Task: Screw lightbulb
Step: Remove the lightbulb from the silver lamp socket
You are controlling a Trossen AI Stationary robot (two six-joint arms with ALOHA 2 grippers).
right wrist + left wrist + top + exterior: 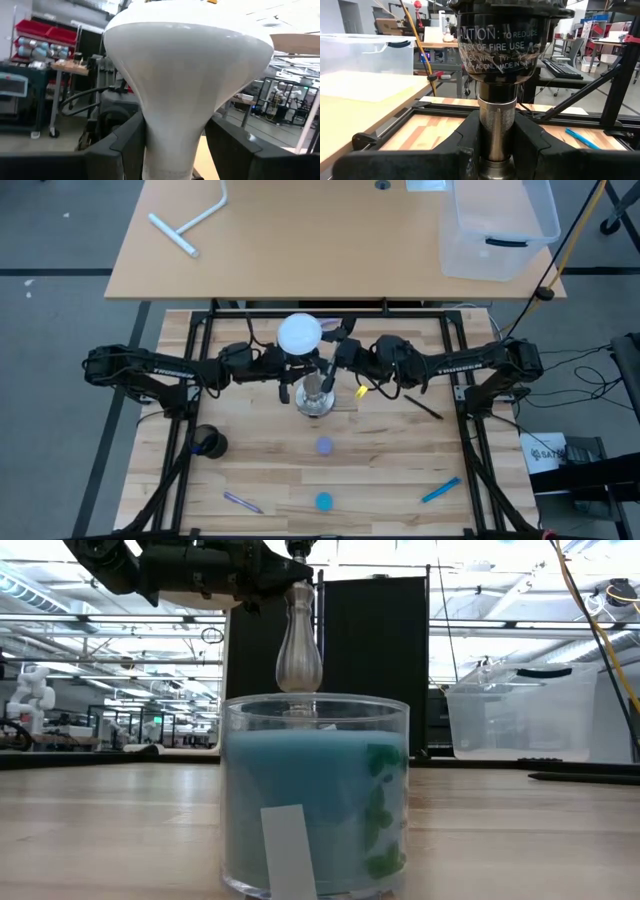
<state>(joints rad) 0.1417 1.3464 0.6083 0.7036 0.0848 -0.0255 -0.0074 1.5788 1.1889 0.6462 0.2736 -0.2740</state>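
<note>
The white frosted lightbulb (pixel 300 333) stands globe up over the silvery socket stand (pixel 316 400), which stands on its round base mid-table. Whether the bulb's base is in the black socket top (pixel 500 40) is hidden. My left gripper (pixel 298 383) comes from the table's left and is shut on the stand's post. My right gripper (pixel 328 352) comes from the right, higher up, and is part open around the bulb (pixel 185 65). In the low view the post (pixel 298 650) rises behind a blue candle jar. My left gripper pinches the stand's silvery post (pixel 495 127) between its two fingers, just below the black socket top. The fingers come level from the table's left and lie across the post. The stand is upright. My right gripper has the bulb's tapering neck (pixel 172 142) between its two fingers, below the globe. The fingers come about level from the table's right and lie across the neck. The bulb is upright, globe up, and its screw base is hidden below the fingers.
A blue candle jar (pixel 315 800) stands near the table's near edge (pixel 323 501), a purple round thing (pixel 325 445) behind it. A blue pen (pixel 440 490), a purple pen (pixel 243 502), a black pen (pixel 423 408) and a black cup (pixel 208 442) lie around. A clear bin (pixel 500 225) sits on the far table.
</note>
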